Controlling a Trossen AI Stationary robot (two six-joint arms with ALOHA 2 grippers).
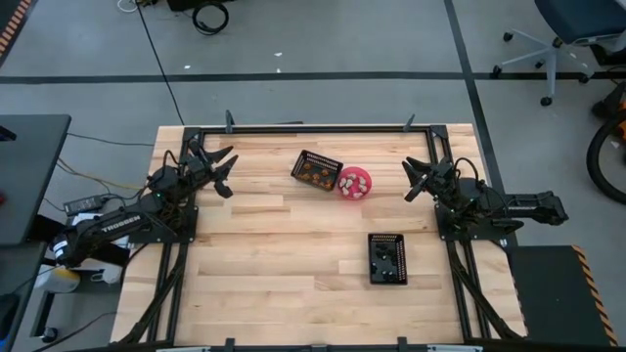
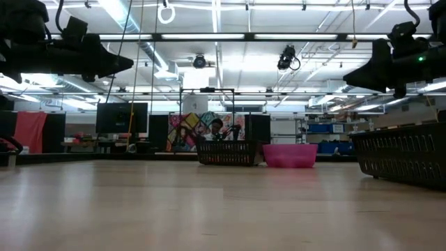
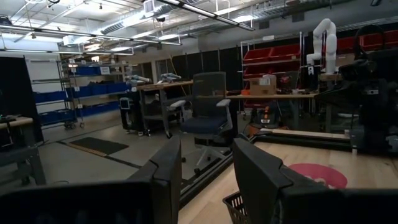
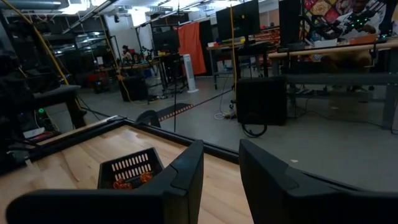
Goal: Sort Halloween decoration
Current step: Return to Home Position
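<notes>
Tiny orange trinkets (image 1: pixel 318 177) lie in a black mesh basket (image 1: pixel 317 170) at the far middle of the table. Pale and pinkish trinkets (image 1: pixel 354 182) lie in the round pink bowl (image 1: pixel 354 183) right beside it. A second black basket (image 1: pixel 387 258) stands nearer, right of centre, with small dark items inside. My left gripper (image 1: pixel 221 168) hovers open above the far left of the table; it also shows in the left wrist view (image 3: pixel 208 174). My right gripper (image 1: pixel 415 180) hovers open above the far right, and shows in the right wrist view (image 4: pixel 221 168). Both are empty.
A black metal frame (image 1: pixel 313 128) runs along the table's far edge and sides. The wooden tabletop (image 1: pixel 284 254) lies bare at the left and near side. An office chair (image 3: pixel 208 118) and shelves stand in the room beyond the table.
</notes>
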